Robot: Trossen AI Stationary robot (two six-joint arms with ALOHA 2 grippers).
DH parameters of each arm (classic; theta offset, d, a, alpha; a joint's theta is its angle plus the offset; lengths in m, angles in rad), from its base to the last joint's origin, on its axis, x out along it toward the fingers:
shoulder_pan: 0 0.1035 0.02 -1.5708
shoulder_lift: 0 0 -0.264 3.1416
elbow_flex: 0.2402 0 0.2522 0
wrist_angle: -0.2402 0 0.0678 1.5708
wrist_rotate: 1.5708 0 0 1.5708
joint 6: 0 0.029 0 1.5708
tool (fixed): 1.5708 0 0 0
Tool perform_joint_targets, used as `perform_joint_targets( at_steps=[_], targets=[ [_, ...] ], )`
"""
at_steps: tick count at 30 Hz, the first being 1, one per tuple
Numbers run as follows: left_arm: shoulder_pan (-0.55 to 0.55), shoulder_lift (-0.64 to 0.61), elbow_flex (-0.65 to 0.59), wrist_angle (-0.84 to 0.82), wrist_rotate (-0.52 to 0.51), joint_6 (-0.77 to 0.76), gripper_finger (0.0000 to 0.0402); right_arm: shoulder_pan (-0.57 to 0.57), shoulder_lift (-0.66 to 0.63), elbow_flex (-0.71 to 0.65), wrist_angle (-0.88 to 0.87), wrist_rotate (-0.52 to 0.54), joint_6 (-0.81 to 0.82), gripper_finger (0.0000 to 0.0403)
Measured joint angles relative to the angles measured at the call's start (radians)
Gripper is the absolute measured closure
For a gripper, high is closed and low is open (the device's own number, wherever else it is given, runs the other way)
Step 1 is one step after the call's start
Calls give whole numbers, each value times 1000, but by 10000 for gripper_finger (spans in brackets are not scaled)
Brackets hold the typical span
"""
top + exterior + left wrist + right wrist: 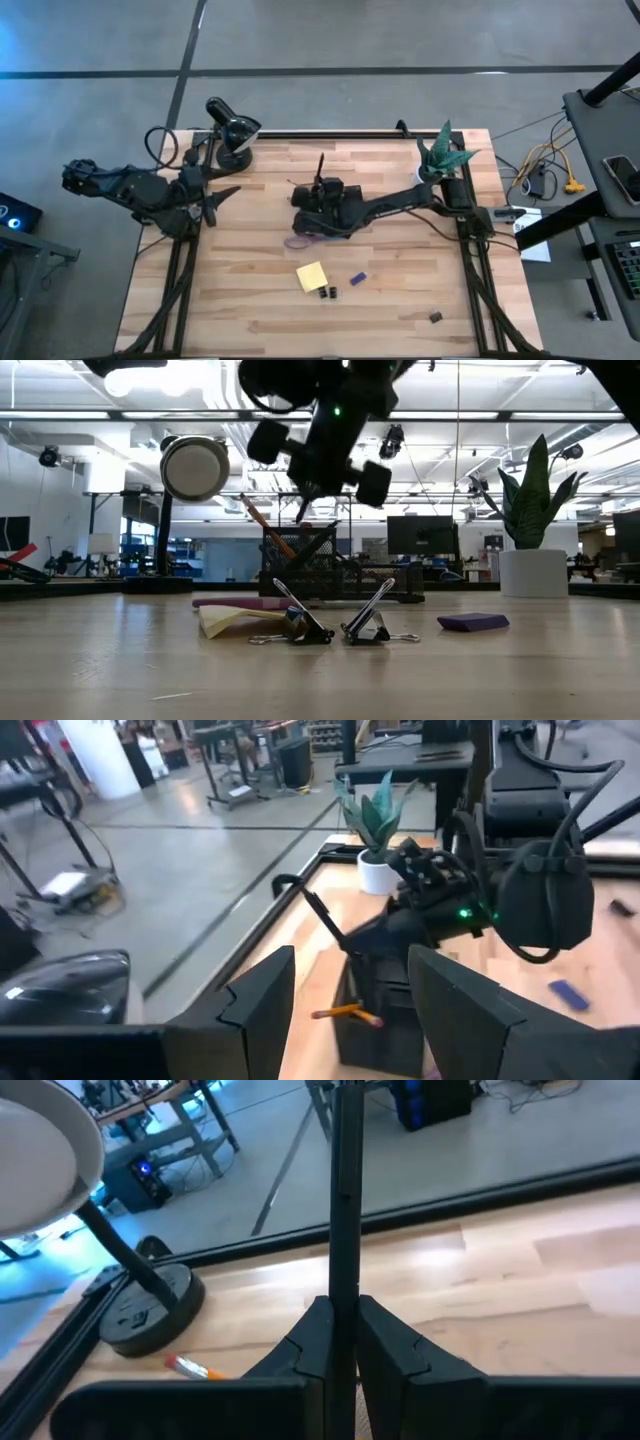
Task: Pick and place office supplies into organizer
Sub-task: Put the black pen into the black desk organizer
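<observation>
right gripper (340,1342): closed on a thin dark pen (345,1190); pen held tilted, top leaning toward the back edge, sticking up past the fingertips
right gripper place: over the organizer (322,205) at mid-table, hanging above the board in the low view (322,460)
pen vs organizer: organizer sits right below the gripper, so the pen's lower end looks lined up to drop in; can't tell whether the tip is already inside a compartment
organizer contents: an orange pencil (345,1013) leans inside it, tilted; seen also in the right wrist view (195,1369)
left gripper (350,1005): fingers partly open, holding nothing; parked at the left table edge near the lamp (232,128), facing the organizer
nearer arm: right, by far; left is well apart from the organizer
scissors (305,240): purple handles just beside the organizer, on the near side from the right gripper
sticky pad (311,276): further toward the front edge from the gripper, flat on the table (400,300)
clips (327,293): two, touching or nearly so, just beside the pad
purple block (357,278): near the pad, flat, long axis slanted
small dark item (435,317): well apart, front right, too small to tell
step judged: pen insertion, release not yet done
risk judged: pen could catch the rim or knock the pencil if lowered off-line
</observation>
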Motion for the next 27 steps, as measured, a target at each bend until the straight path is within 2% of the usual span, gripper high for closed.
perform_joint_targets(
  at_steps=[5,12,19,23,27],
  targets=[
    [0,0,-21,1,-1,65,221,0,0,-74,104,-9,-27,381],
    [0,0,-76,0,-1,64,221,0,0,-126,158,-14,-80,381],
    [0,3,-77,2,-15,64,221,-1,0,-164,203,-40,-105,379],
    [0,31,-77,3,-32,61,221,-1,0,-172,291,-126,-180,378],
    [0,59,-77,4,-44,57,221,9,0,-165,344,-163,-288,368]
  ],
)
